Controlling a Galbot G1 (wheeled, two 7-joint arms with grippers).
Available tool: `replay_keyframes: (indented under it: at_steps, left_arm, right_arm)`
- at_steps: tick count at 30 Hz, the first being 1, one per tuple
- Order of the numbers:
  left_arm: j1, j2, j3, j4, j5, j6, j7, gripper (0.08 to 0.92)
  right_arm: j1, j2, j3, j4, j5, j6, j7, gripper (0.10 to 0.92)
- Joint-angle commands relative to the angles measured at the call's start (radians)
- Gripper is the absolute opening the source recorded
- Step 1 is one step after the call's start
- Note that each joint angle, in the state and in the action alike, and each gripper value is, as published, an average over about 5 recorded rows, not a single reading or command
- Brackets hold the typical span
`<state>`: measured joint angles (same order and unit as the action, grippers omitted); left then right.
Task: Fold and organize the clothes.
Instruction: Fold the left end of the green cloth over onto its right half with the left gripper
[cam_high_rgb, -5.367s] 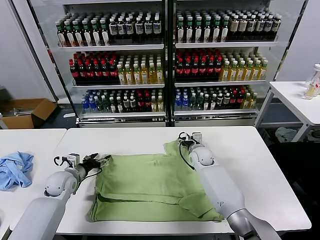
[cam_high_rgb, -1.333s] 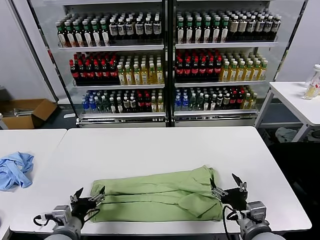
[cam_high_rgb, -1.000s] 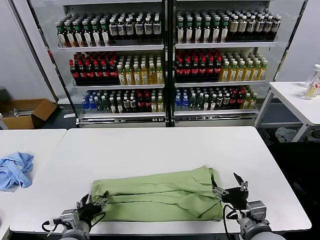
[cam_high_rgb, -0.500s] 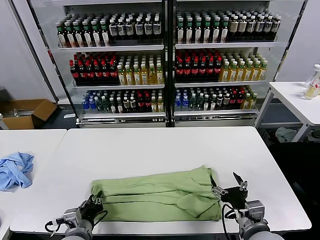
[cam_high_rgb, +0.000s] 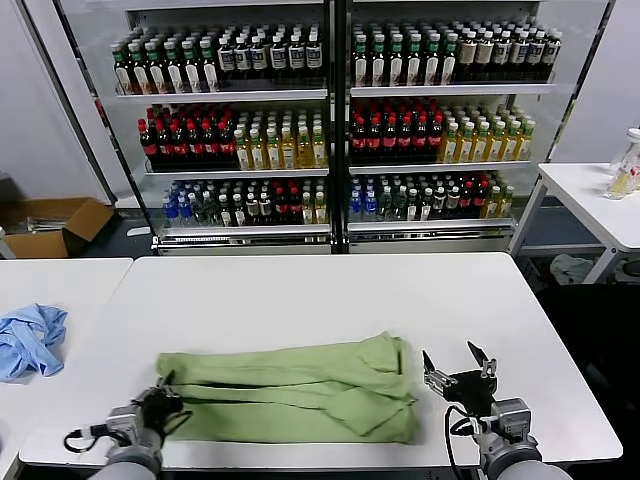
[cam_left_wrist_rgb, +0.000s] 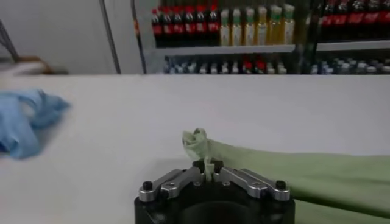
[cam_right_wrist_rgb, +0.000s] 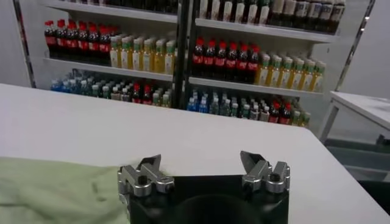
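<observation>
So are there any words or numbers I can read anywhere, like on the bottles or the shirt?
None can be read.
Bottles on the shelves: their labels are too small to read.
Green shirt: no writing shows on it.
Blue garment: no writing shows.
Cardboard box: no print can be made out.

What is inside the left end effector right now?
A bunched corner of the green polo shirt is pinched in the shut left end effector; the cloth deeper inside is hidden.
</observation>
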<state>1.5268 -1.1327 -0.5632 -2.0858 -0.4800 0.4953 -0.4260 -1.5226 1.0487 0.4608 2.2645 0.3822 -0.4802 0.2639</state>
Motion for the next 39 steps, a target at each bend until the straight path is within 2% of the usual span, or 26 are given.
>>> replay_keyframes:
  at_steps: [1, 4, 7, 13, 17, 20, 27, 39]
  left_arm:
    - [0.039, 0.145, -0.401, 0.021, 0.218, 0.081, 0.064, 0.095]
    - [0.048, 0.168, -0.449, 0.029, 0.226, 0.082, 0.073, 0.095]
    - [0.054, 0.15, -0.394, -0.04, 0.189, 0.082, 0.071, 0.095]
    - [0.069, 0.033, -0.077, -0.25, -0.02, 0.083, 0.062, 0.095]
    - [0.064, -0.032, 0.114, -0.301, -0.127, 0.082, 0.065, 0.095]
    - [0.029, -0.058, 0.182, -0.274, -0.171, 0.08, 0.069, 0.095]
    - [-0.088, -0.096, 0.22, -0.179, -0.225, 0.055, 0.08, 0.095]
    - [-0.166, -0.119, 0.279, -0.094, -0.217, 0.056, 0.08, 0.095]
  right_arm:
    - [0.003, -0.003, 0.004, 0.001, 0.001, 0.0, -0.001, 0.823]
    - [0.008, -0.006, 0.008, 0.0, 0.003, 0.0, -0.001, 0.823]
    - [0.013, -0.006, 0.007, -0.002, 0.002, -0.001, 0.0, 0.823]
    - [0.007, -0.005, 0.005, 0.0, -0.002, -0.005, 0.002, 0.823]
    - [-0.004, -0.004, 0.013, 0.0, -0.009, -0.005, 0.002, 0.823]
    - [-0.01, -0.002, 0.016, 0.001, -0.018, -0.006, 0.003, 0.823]
    - [-0.025, 0.005, 0.025, 0.007, -0.029, -0.011, 0.01, 0.823]
    - [-0.039, 0.018, 0.046, 0.013, -0.037, -0.017, 0.016, 0.823]
